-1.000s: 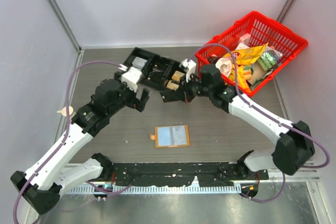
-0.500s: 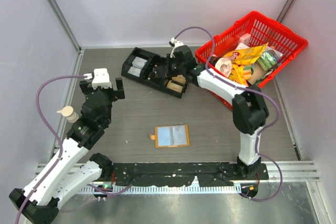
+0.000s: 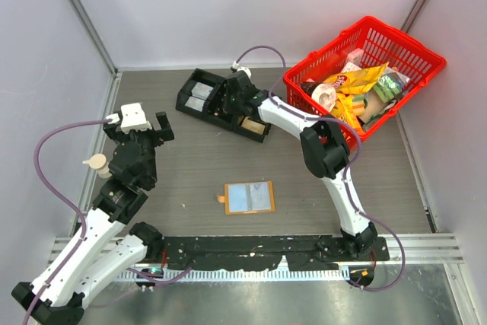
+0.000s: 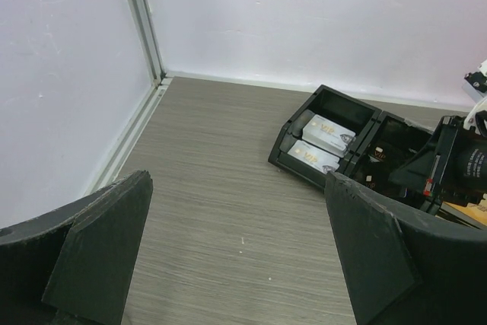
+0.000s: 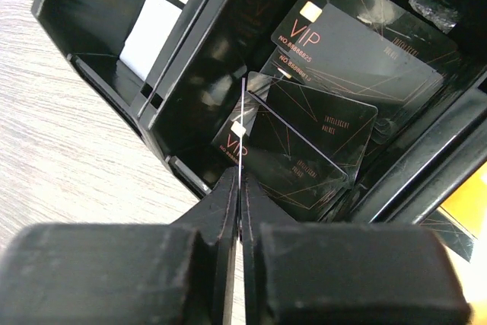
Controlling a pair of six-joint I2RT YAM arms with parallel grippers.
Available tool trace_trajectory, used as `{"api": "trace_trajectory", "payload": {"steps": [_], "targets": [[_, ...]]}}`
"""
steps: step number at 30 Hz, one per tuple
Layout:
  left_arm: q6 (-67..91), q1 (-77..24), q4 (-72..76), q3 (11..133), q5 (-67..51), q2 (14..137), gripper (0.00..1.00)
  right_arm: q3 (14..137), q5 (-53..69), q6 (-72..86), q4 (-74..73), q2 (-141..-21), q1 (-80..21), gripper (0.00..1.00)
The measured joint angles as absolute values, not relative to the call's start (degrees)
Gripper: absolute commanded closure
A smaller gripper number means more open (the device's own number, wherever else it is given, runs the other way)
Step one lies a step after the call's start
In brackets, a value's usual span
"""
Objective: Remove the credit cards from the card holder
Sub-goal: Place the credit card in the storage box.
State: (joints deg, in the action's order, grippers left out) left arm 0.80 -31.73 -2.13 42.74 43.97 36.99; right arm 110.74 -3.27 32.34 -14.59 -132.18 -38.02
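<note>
The card holder (image 3: 249,198) lies open and flat on the table, tan-orange with pale blue-grey panels up and a small tab on its left. My right gripper (image 3: 230,97) reaches over the black compartment tray (image 3: 199,103). In the right wrist view the right gripper (image 5: 242,188) is shut on a thin card (image 5: 243,123) seen edge-on, held above a compartment with several black VIP cards (image 5: 327,135). My left gripper (image 3: 142,132) is open and empty, left of the tray. In the left wrist view its fingers (image 4: 106,249) stand wide apart over bare table.
A red basket (image 3: 380,43) full of snack packets stands at the back right. The tray's left compartments hold white cards (image 4: 323,136). A small cream object (image 3: 97,162) sits by the left wall. Walls enclose the table on the left, back and right.
My right arm has swung left from beside the tray to over its middle compartments. My left arm has drawn back to the left, away from the tray. The card holder has not moved.
</note>
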Motion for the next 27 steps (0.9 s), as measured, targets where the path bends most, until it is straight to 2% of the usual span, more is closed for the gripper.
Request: {"api": "trace_trajectory", "payload": {"steps": [2, 3, 7, 11, 16, 21, 27], "targets": [[0.8, -31.73, -1.96, 42.72, 43.94, 36.99, 0.0, 111.15, -4.01, 33.08, -15.18, -132.57, -38.15, 0.82], [0.8, -31.73, -1.96, 42.7, 43.94, 36.99, 0.0, 111.35, -4.43, 33.32, -15.7, -132.64, -38.22, 0.75], [0.8, -31.7, -1.96, 42.7, 43.9, 37.12, 0.0, 111.87, -5.74, 33.56, -16.91, -132.66, -38.26, 0.61], [0.84, -31.68, -1.96, 42.7, 43.7, 37.39, 0.0, 111.13, -6.52, 32.82, -17.26, -131.74, -38.28, 0.58], [1.1, -31.68, -2.02, 42.7, 42.74, 37.8, 0.0, 106.39, -7.51, 30.41, -19.79, -124.86, -38.41, 0.56], [2.09, -31.68, -3.31, 42.74, 40.47, 38.89, 0.0, 99.33, -7.64, 28.08, -20.53, -113.19, -38.5, 0.53], [6.96, -31.68, -8.36, 46.02, 34.04, 43.16, 0.0, 83.37, -6.76, 26.3, -19.07, -95.33, -38.54, 0.48]]}}
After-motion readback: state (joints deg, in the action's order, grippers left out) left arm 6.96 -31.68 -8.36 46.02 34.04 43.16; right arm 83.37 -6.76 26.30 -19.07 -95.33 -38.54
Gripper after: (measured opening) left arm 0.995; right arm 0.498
